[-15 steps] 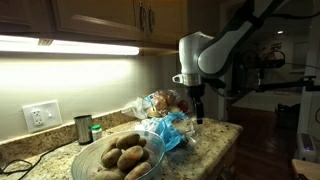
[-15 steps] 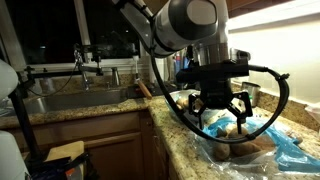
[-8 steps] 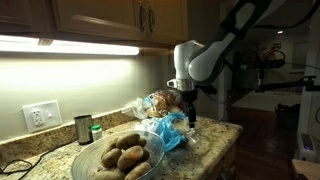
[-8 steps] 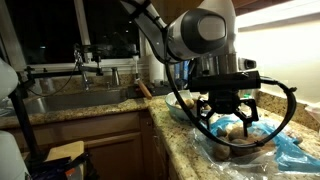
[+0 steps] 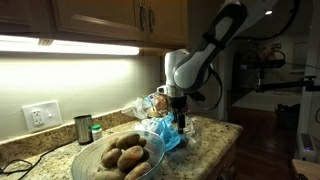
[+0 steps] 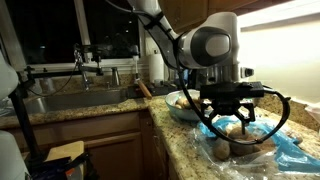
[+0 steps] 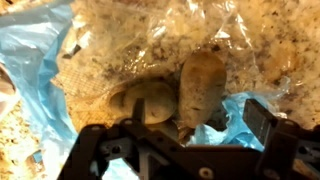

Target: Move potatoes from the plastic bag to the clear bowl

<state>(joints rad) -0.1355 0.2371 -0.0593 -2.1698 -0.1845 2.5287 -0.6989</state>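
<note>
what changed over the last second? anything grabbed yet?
The gripper swung toward the clear bowl and dropped over the plastic bag, jaws open throughout, nothing gripped. The bowl, its potatoes and the bag did not move.

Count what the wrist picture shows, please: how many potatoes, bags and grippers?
Potatoes: 3 showing
Bag: 1
Gripper: 1
Total: 5
</note>
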